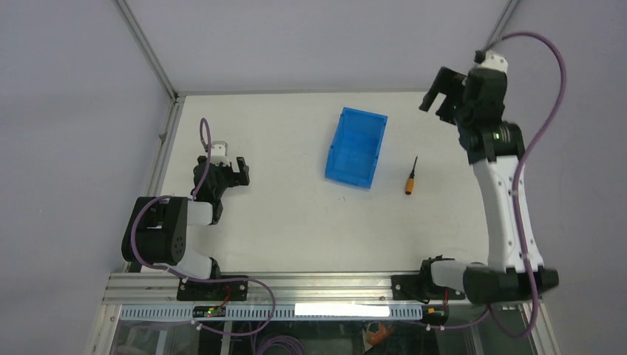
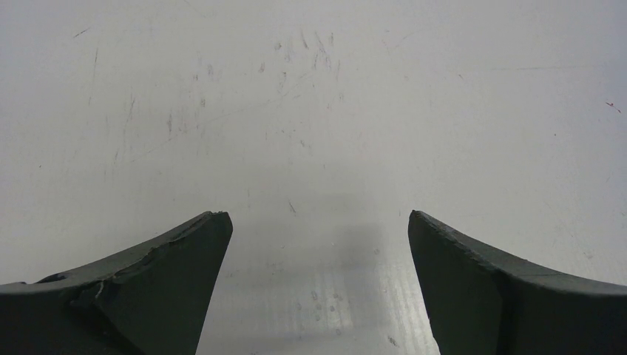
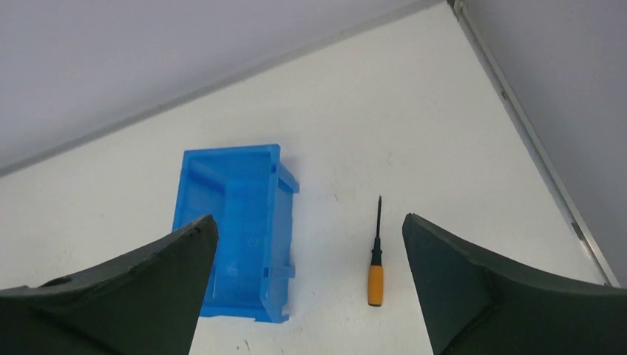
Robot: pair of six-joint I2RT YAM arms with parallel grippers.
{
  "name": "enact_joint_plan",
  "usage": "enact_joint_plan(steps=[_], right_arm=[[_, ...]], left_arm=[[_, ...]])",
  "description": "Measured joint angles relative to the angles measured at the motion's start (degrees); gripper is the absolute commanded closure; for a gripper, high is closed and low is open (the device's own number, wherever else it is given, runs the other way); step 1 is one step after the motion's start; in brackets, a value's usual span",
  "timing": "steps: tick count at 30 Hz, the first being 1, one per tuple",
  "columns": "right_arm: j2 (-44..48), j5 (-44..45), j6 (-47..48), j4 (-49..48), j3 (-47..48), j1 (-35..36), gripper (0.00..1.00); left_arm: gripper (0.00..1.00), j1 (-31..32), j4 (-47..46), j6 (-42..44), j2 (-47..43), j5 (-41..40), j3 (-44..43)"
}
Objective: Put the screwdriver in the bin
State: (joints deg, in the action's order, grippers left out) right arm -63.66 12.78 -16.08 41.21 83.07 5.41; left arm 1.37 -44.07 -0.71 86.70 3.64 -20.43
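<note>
The screwdriver (image 1: 411, 179) lies on the white table (image 1: 296, 229), right of centre in the top view and near the blue bin (image 1: 356, 148) without touching it. The right gripper (image 1: 433, 109) hangs spread wide at upper right. The left gripper (image 1: 235, 171), also spread, sits at the left, holding nothing.

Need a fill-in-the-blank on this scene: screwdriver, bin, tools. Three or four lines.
In the top view the screwdriver lies to the ___ of the bin.
Its handle is coloured ___.
The bin holds ___.
The left tool and right tool hold nothing; both are ___.
Missing: right; orange; nothing; open.
</note>
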Motion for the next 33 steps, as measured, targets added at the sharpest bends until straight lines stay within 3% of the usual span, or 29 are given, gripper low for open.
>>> enact_joint_plan(steps=[4, 8, 13, 17, 19, 23, 25, 33], right_arm=[[-20.24, -3.63, 1.36, 9.18, 16.04, -1.86, 0.01], [-35.78, -8.11, 2.14, 16.33, 15.43, -4.92, 0.12], [-49.48, -11.43, 2.21, 17.70, 8.07, -6.51, 0.21], [-53.31, -12.00, 1.99, 17.33, 3.67, -6.62, 0.29], [-53.59, -12.09, 1.84, 16.81, 2.32, -6.60, 0.38], [-53.05, -12.04, 1.53, 16.17, 1.18, -6.60, 0.73], [-52.61, -12.04, 1.53, 15.96, 0.57, -6.60, 1.00], [-51.49, -11.85, 2.05, 20.83, 3.04, -6.56, 1.00]], left_arm=[[0.01, 0.00, 0.00, 0.00, 0.00, 0.00, 0.00], [0.01, 0.02, 0.00, 0.00, 0.00, 0.00, 0.00], [0.01, 0.00, 0.02, 0.02, 0.00, 0.00, 0.00], [0.01, 0.00, 0.00, 0.02, 0.00, 0.00, 0.00], [0.01, 0.00, 0.02, 0.02, 0.00, 0.00, 0.00], [0.01, 0.00, 0.00, 0.02, 0.00, 0.00, 0.00], [0.01, 0.00, 0.00, 0.02, 0.00, 0.00, 0.00], [0.01, 0.00, 0.00, 0.02, 0.00, 0.00, 0.00]])
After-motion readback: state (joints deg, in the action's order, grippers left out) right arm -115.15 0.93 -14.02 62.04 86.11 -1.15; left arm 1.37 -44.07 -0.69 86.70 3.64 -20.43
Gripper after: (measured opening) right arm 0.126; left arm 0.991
